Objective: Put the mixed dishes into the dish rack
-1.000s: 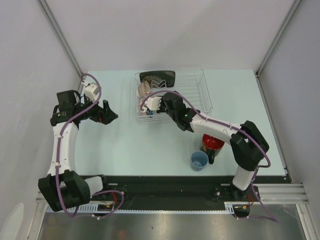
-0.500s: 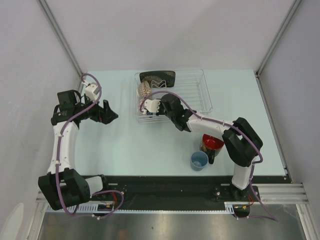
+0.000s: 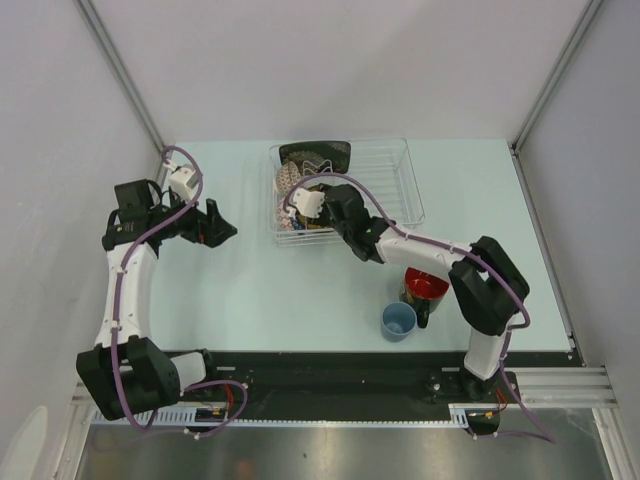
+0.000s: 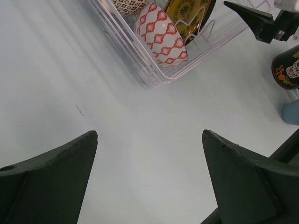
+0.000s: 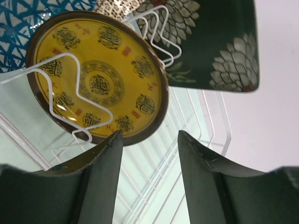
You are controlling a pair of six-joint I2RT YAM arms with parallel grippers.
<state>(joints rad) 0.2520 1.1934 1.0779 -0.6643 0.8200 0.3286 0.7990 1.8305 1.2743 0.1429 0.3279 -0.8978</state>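
Pale blue-green table top [image 3: 300, 290] fills the space between plain grey walls, with the rectangular clear plastic dish rack with thin white wire dividers [image 3: 395, 185] set toward its far side.

The right gripper [image 5: 149, 134] reaches over the left half of the rack. Its two dark fingers stand partly apart, clamping nothing, with rack floor showing in the gap. Just beyond the fingertips, the round yellow saucer with a dark rim [image 5: 100, 84] stands on edge inside the rack, propped by the wire loops. Whether either finger touches its lower rim cannot be told.

Behind the saucer, at the rack's far left end, leans the black square plate with pale flowers [image 5: 210, 42]. The blue mosaic bowl [image 5: 28, 23] sits beside the saucer, and the beige patterned bowl [image 3: 290, 178] lies along the rack's left wall.

The left gripper [image 3: 218, 228] hangs well to the left of the rack over bare table, jaws spread wide and empty.

Outside the rack, toward its near right, the black mug with a red inside [image 3: 425, 285] and the small light-blue cup [image 3: 398, 320] stand just beside each other.
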